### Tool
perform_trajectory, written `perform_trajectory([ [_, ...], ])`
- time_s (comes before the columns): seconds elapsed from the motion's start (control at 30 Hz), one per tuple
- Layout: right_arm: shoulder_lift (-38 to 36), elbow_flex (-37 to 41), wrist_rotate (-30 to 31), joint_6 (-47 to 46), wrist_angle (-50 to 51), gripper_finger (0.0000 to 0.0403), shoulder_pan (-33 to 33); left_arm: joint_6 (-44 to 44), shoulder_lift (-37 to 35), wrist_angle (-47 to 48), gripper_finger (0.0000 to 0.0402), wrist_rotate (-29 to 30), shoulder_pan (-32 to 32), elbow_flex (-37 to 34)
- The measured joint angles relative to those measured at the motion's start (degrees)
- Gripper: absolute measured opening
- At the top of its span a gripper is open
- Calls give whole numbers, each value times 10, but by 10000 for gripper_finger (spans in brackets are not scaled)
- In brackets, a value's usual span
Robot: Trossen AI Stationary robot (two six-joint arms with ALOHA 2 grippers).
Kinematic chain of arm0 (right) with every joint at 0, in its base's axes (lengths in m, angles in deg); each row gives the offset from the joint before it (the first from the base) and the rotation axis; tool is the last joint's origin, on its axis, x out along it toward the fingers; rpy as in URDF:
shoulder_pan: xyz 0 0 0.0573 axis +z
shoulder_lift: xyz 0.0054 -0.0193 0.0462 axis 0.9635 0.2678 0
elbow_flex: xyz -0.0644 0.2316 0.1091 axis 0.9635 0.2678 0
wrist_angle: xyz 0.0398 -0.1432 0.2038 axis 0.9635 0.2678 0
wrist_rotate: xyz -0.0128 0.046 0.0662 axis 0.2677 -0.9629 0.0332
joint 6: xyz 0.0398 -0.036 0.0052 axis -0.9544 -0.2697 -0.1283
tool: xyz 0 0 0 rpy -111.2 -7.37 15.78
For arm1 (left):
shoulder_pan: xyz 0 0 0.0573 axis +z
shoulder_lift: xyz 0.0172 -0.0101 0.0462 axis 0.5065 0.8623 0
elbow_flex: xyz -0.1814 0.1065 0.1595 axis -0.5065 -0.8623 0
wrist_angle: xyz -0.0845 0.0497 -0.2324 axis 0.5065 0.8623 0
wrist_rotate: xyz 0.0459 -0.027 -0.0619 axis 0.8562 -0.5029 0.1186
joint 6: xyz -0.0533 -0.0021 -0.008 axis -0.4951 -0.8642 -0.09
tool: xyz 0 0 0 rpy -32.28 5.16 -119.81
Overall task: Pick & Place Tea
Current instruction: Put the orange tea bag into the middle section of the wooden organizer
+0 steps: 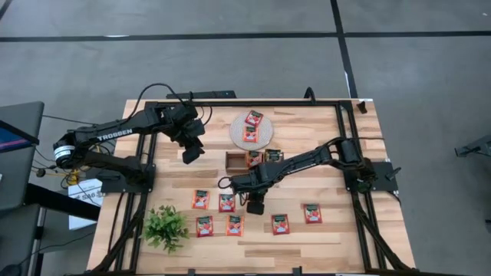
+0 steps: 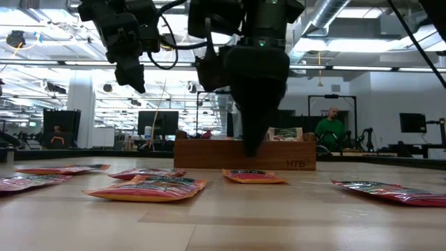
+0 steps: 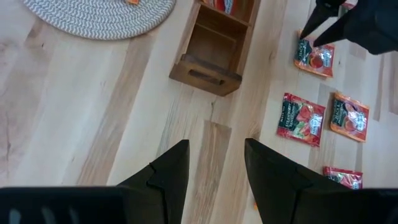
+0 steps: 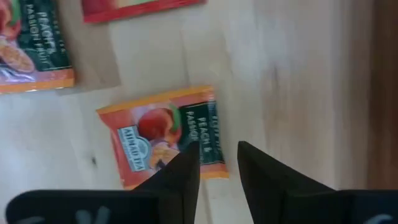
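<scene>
Several red-orange tea sachets lie flat on the wooden table. My right gripper points straight down, open, just above one sachet. One fingertip stands over that sachet's edge and the other over bare wood. In the low view the gripper hangs a little above this sachet. Two more sachets rest on the round woven mat, and others stand in the wooden tray. My left gripper waits open, high over the table's far left part.
A small green plant stands at the near left. The tray's left compartment holds nothing. Loose sachets lie in two rows on both sides of my right gripper. A black frame runs round the table's edges.
</scene>
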Motion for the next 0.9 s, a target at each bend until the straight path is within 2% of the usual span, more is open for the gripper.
perform_trajectory([
  [0.2,0,17,5,10,-14,102,-12,0,0,1,147,0,0,0],
  [0.43,0,58,-19,10,-46,102,-15,8,0,1,147,0,0,0],
  [0.7,-2,63,-22,10,-51,101,-15,12,0,-2,147,0,0,0],
  [0.9,-5,82,-32,1,-61,74,-15,12,0,-2,147,0,0,0],
])
